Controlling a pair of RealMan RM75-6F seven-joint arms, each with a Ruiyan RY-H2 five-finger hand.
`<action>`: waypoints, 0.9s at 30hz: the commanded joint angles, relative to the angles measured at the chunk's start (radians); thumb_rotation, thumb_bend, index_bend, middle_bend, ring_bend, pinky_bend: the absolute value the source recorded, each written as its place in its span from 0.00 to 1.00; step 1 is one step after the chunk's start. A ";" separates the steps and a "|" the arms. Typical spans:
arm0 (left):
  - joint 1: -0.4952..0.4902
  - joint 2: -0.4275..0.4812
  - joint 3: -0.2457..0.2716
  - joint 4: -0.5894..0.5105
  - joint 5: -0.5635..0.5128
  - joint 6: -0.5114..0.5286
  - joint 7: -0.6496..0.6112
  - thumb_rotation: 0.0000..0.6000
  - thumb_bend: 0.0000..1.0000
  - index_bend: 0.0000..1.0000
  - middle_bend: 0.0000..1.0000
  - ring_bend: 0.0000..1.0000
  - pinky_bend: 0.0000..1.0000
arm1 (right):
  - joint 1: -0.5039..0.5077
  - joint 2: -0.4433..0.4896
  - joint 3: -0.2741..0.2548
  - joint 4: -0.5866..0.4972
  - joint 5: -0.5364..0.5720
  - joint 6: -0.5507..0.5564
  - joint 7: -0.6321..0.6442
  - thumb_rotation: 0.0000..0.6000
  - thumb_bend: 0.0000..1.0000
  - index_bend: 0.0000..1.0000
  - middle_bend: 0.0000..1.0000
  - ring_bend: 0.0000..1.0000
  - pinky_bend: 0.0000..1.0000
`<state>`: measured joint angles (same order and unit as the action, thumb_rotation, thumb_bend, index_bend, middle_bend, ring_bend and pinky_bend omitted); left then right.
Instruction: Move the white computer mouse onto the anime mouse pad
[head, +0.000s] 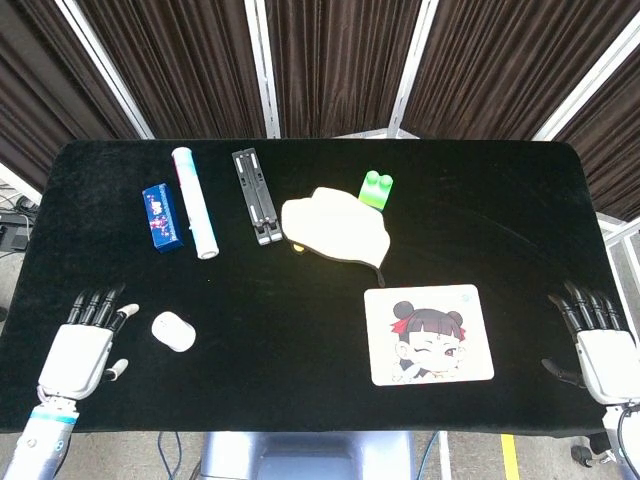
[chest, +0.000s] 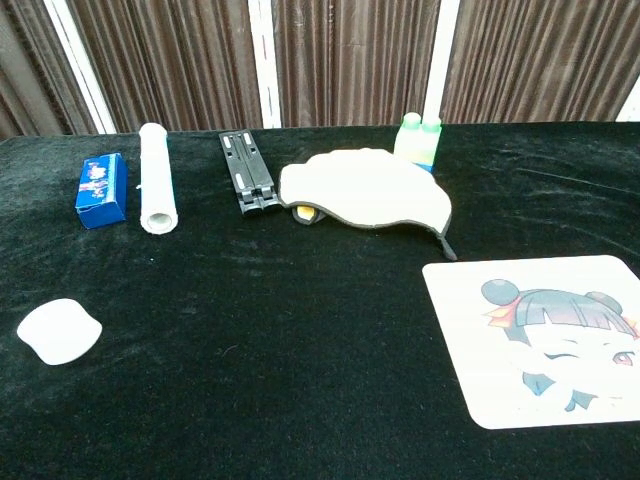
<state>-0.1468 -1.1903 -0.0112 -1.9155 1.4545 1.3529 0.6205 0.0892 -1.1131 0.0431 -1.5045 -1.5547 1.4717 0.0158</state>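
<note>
The white computer mouse (head: 173, 331) (chest: 59, 331) lies on the black table at the front left. The anime mouse pad (head: 428, 334) (chest: 545, 339) lies flat at the front right, with nothing on it. My left hand (head: 85, 343) hovers just left of the mouse, fingers spread and pointing away from me, holding nothing. My right hand (head: 597, 341) sits at the table's right front corner, fingers apart and empty, well right of the pad. Neither hand shows in the chest view.
Along the back lie a blue box (head: 163, 216), a white tube (head: 195, 202), a black folding stand (head: 255, 195), a cream cloth-like pad (head: 337, 225) and a green block (head: 376, 189). The black table (head: 300, 300) ends close in front of both hands.
</note>
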 joint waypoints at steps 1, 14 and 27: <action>-0.044 -0.027 -0.012 0.033 -0.094 -0.089 0.038 1.00 0.16 0.25 0.00 0.00 0.00 | 0.000 -0.001 -0.002 -0.001 -0.003 0.000 -0.003 1.00 0.10 0.11 0.00 0.00 0.00; -0.174 -0.107 -0.073 0.130 -0.286 -0.249 0.099 1.00 0.17 0.24 0.00 0.00 0.00 | 0.004 -0.005 -0.004 0.005 0.008 -0.016 -0.004 1.00 0.10 0.11 0.00 0.00 0.00; -0.256 -0.150 -0.077 0.155 -0.383 -0.297 0.205 1.00 0.17 0.24 0.00 0.00 0.00 | 0.005 -0.004 -0.004 0.005 0.013 -0.018 0.000 1.00 0.10 0.11 0.00 0.00 0.00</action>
<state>-0.3932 -1.3346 -0.0867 -1.7618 1.0829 1.0629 0.8157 0.0937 -1.1175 0.0393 -1.4994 -1.5418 1.4540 0.0156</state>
